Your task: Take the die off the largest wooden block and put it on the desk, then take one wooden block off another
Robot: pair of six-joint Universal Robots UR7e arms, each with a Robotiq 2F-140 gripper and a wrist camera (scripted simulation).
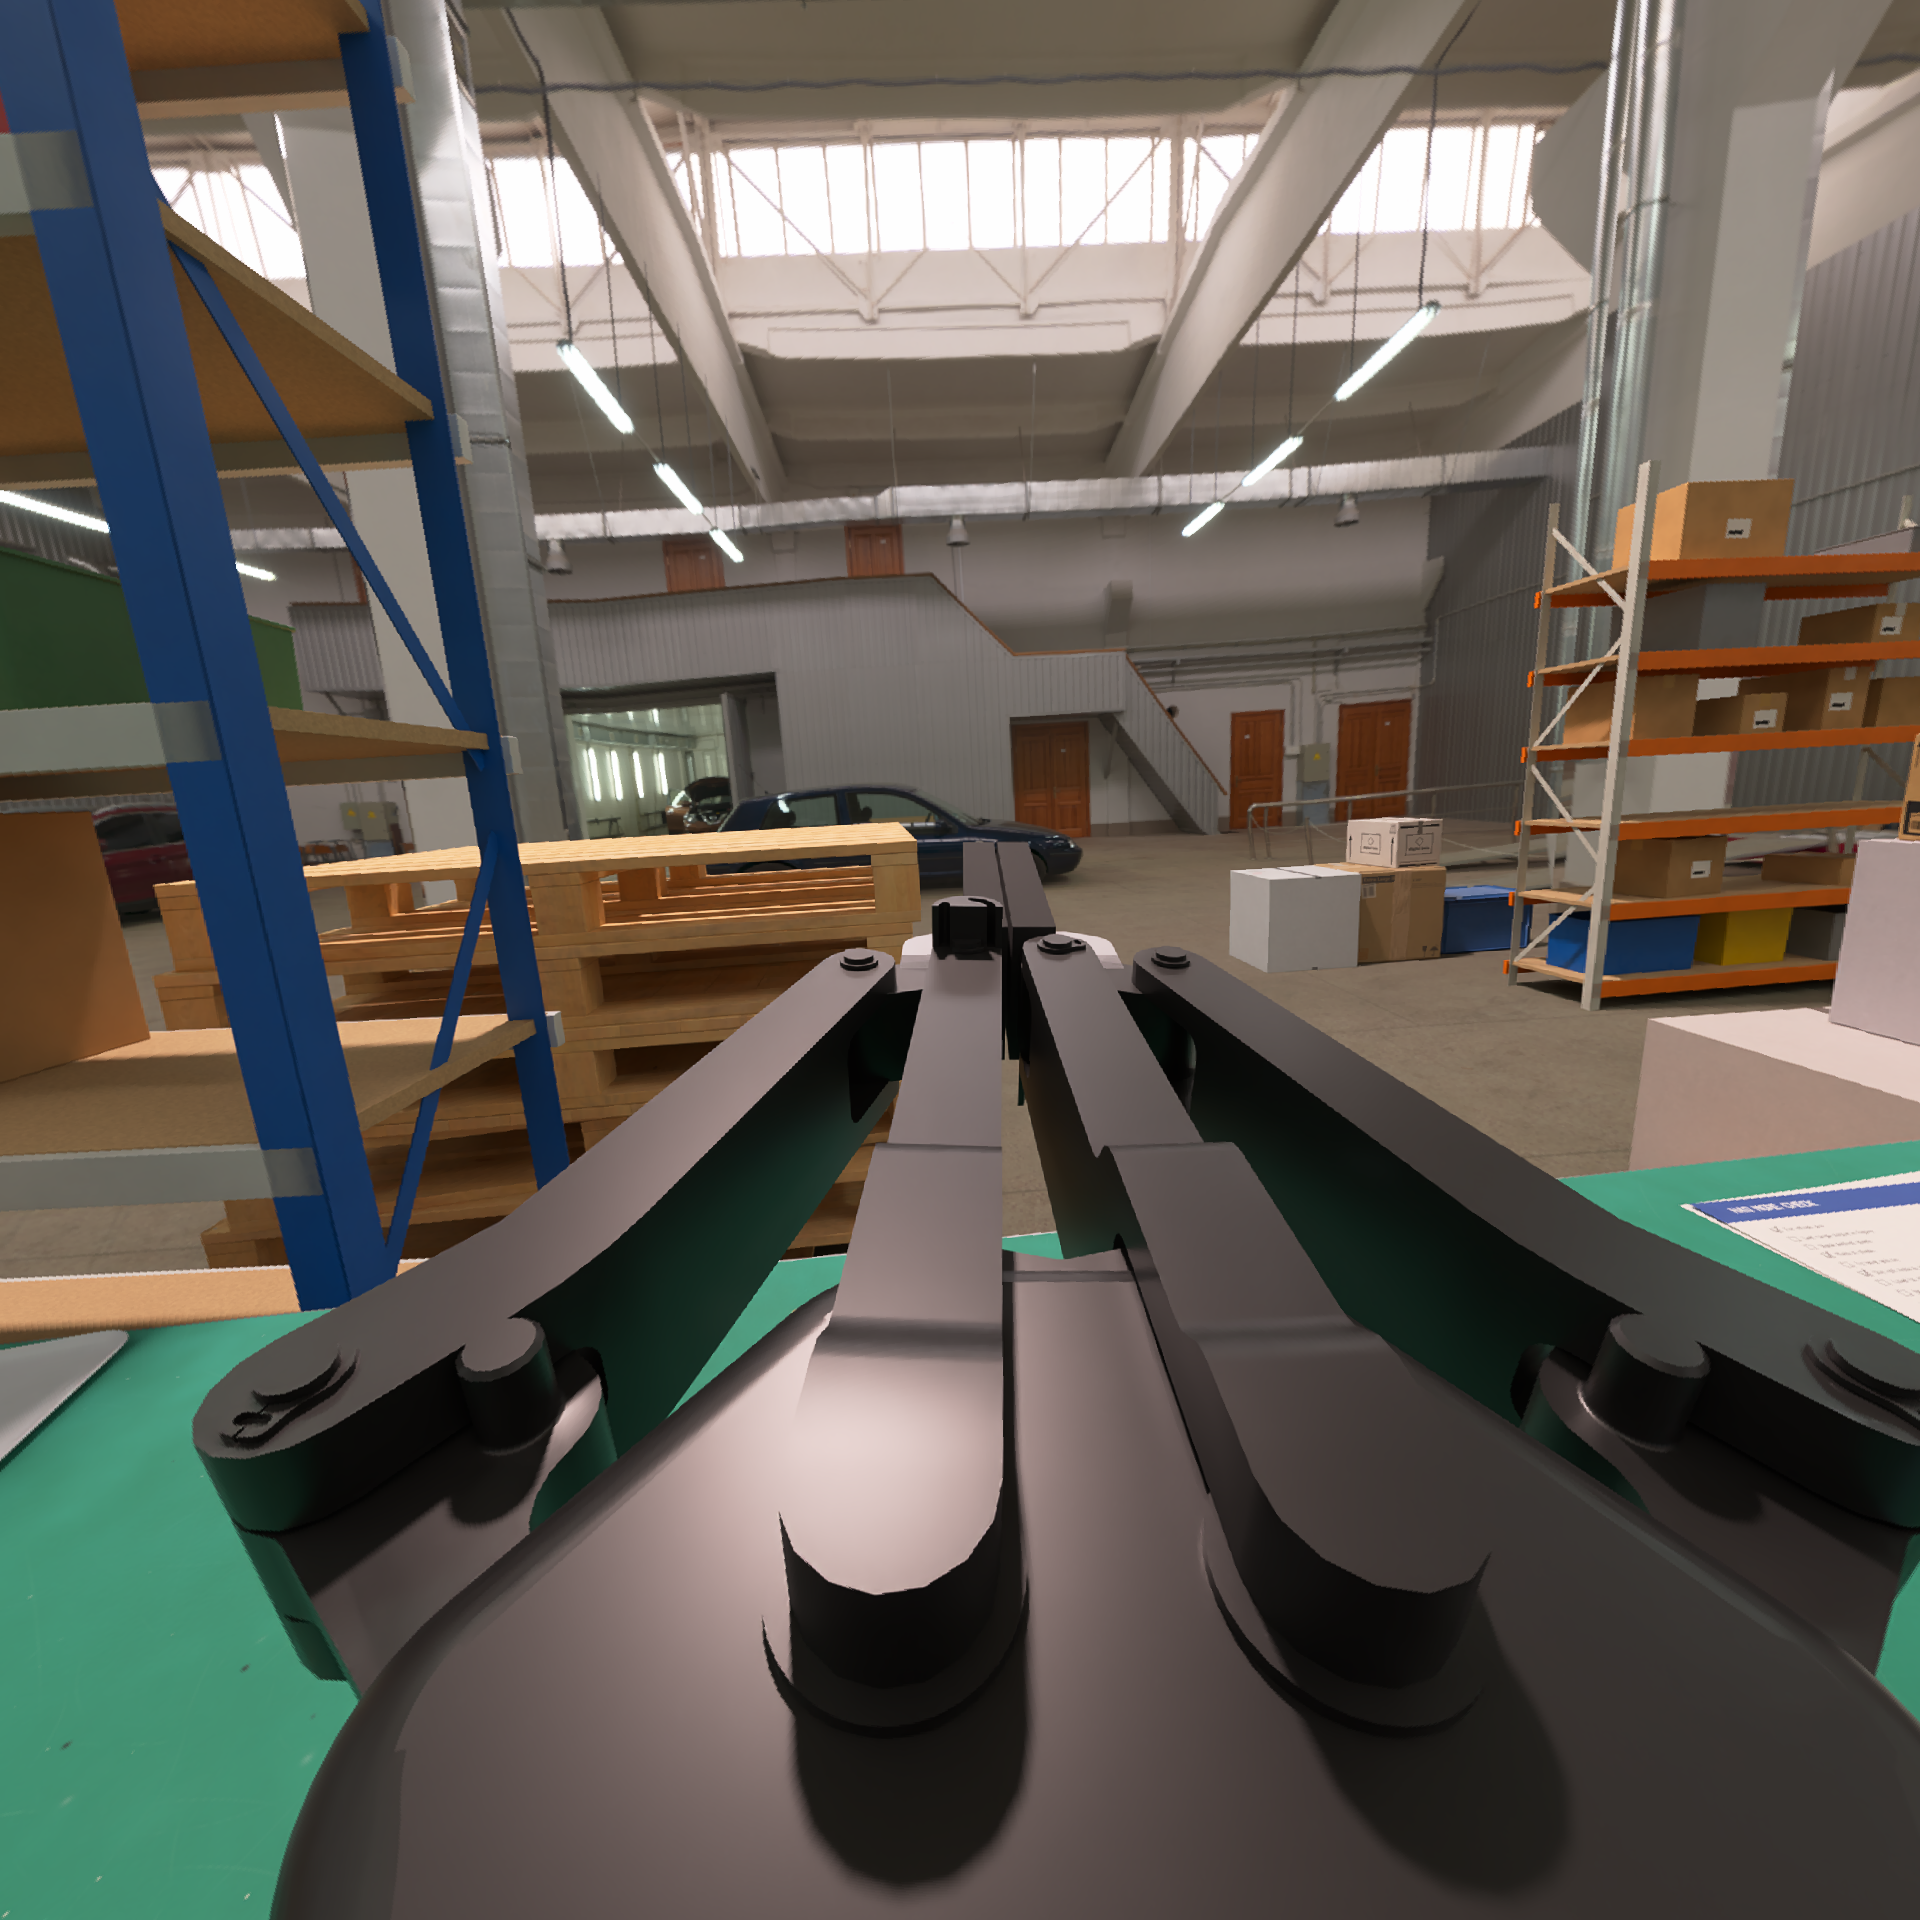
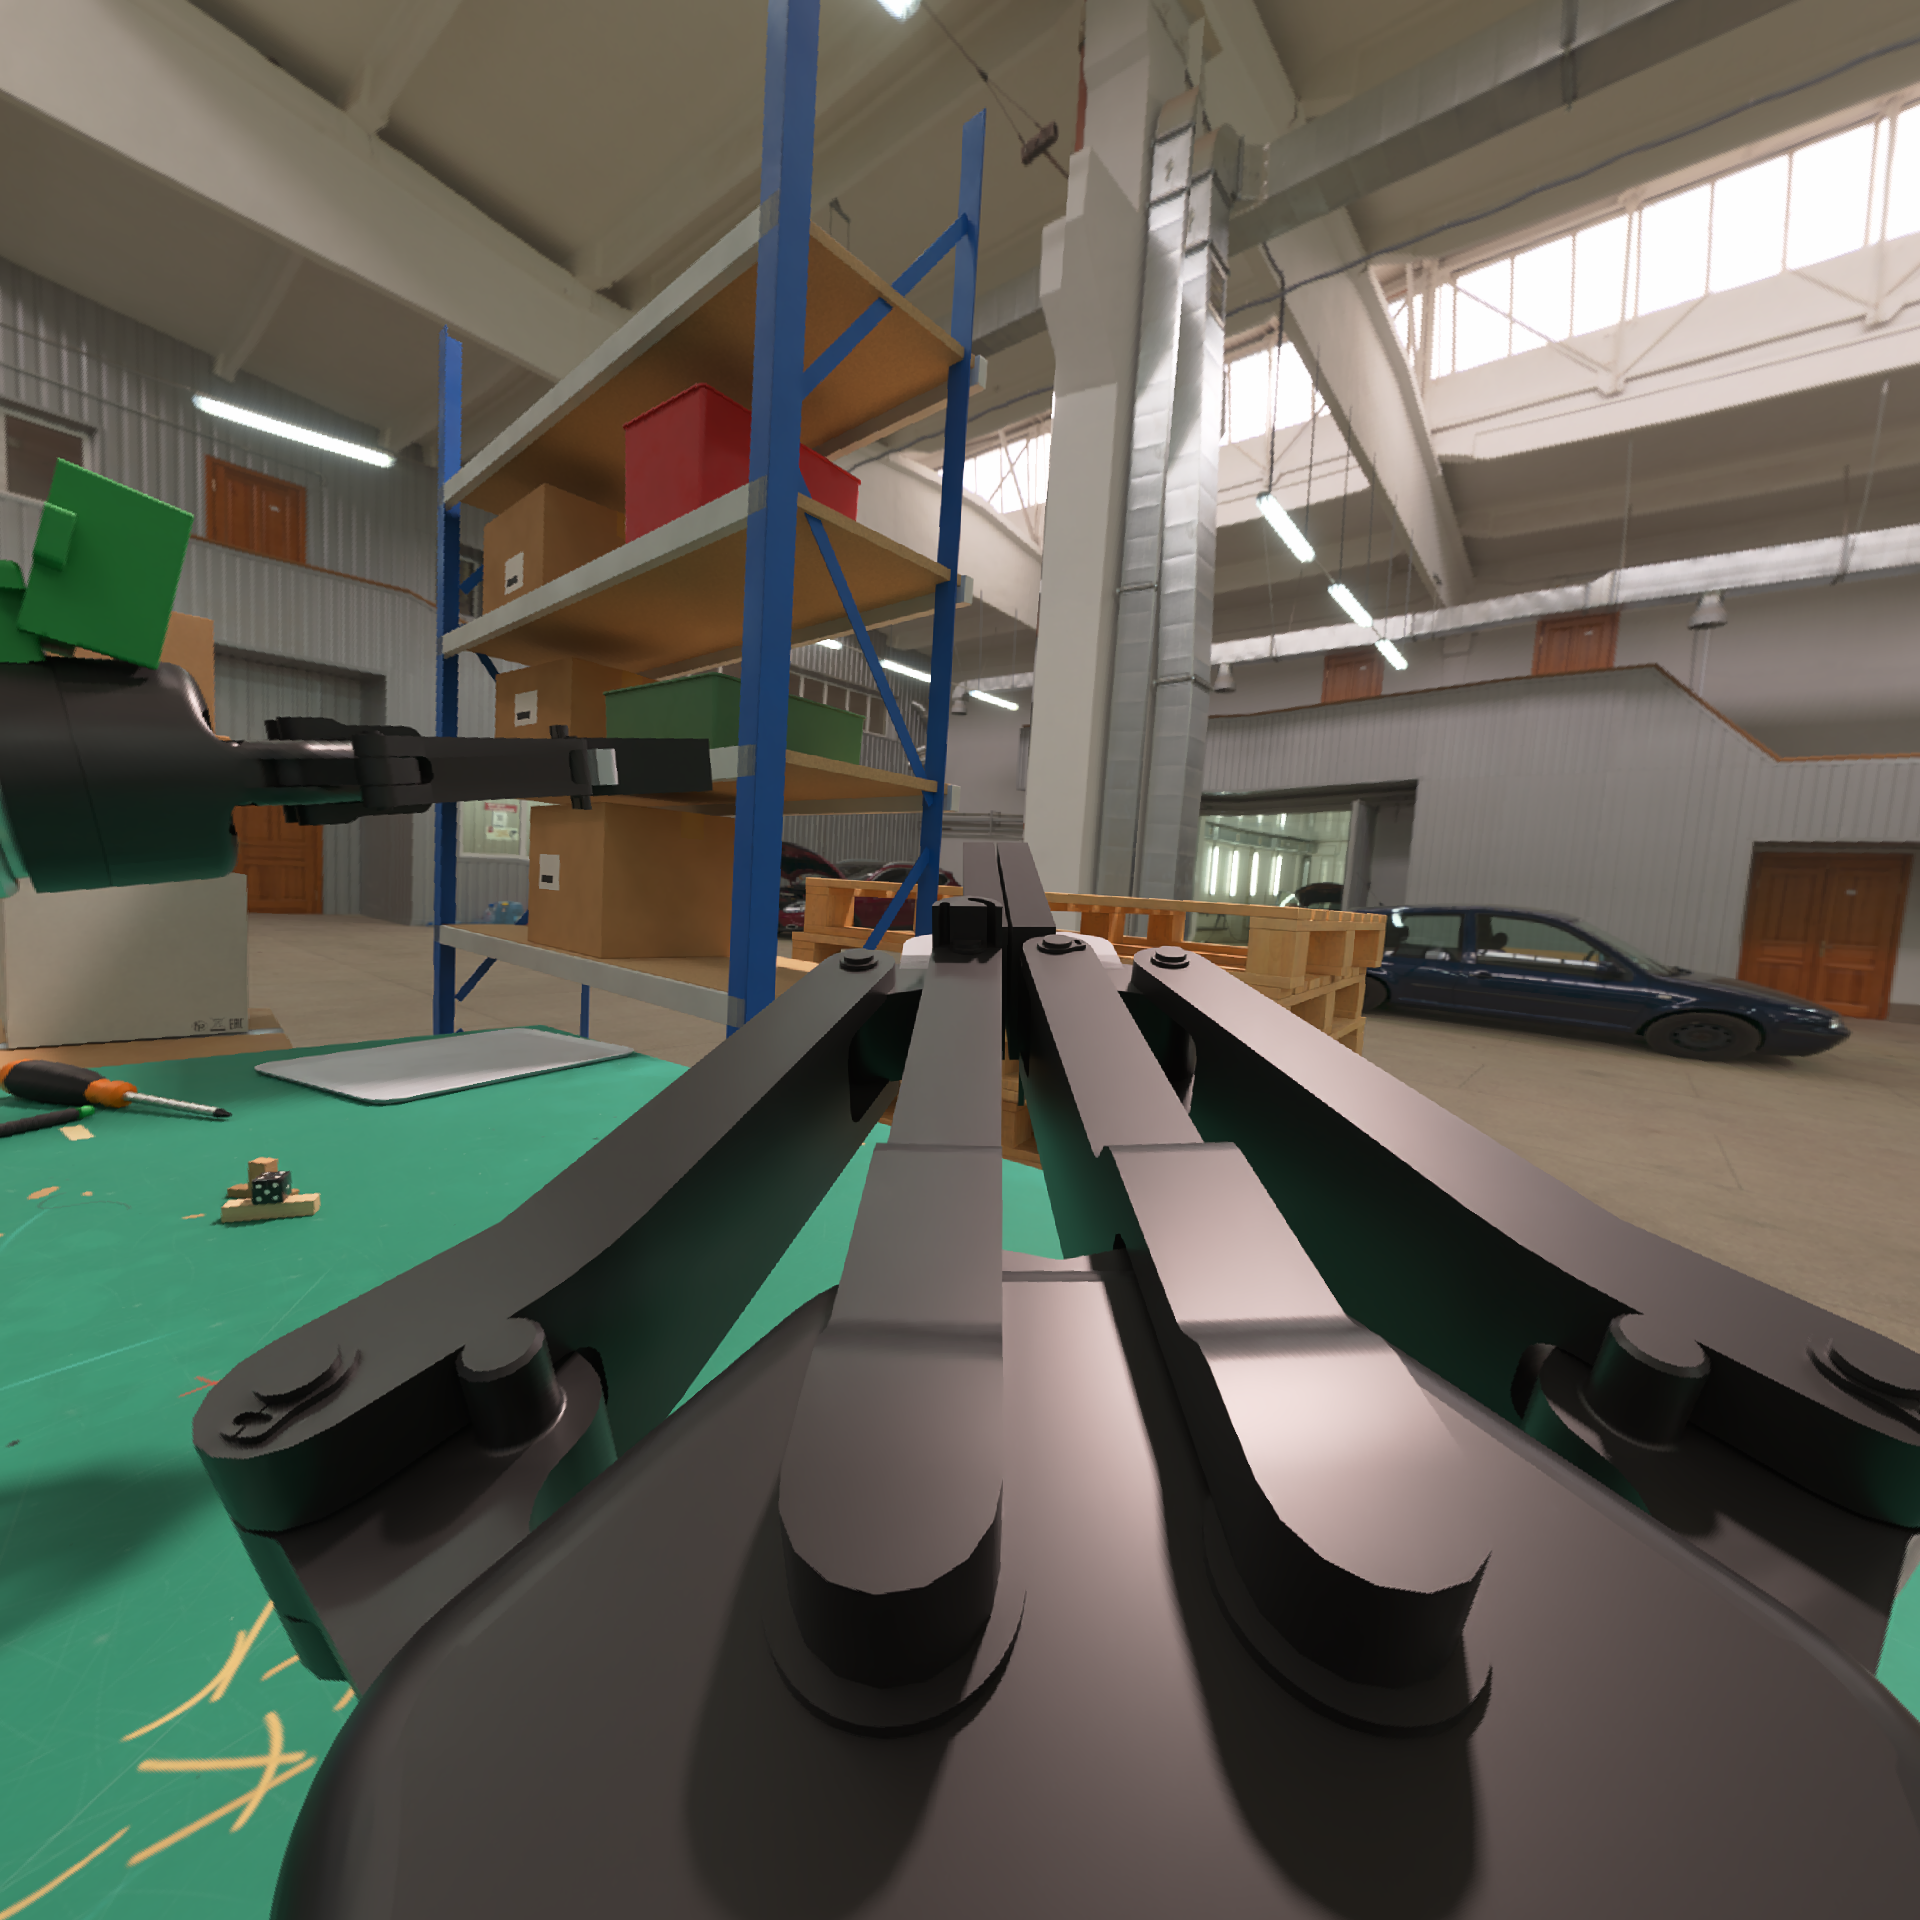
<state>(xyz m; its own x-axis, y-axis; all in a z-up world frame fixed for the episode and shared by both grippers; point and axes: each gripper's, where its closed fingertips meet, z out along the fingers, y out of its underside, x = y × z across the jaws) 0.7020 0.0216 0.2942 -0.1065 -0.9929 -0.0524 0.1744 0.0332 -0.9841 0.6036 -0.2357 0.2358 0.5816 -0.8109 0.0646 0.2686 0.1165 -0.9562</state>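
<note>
The die [image 2: 269,1187] sits on stacked blocks [image 2: 268,1203], low and left of the closed, empty right gripper [image 2: 1000,883]; the left gripper [image 2: 665,766], also closed, hovers farther off.

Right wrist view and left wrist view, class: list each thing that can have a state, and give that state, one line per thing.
Left end effector: shut, empty, held above the desk.
Right end effector: shut, empty.
Die: resting on the largest wooden block, not yet moved.
Small wooden block: on the pile, behind the die.
Screwdriver: lying flat on the desk.
Tray: flat, empty.
</note>
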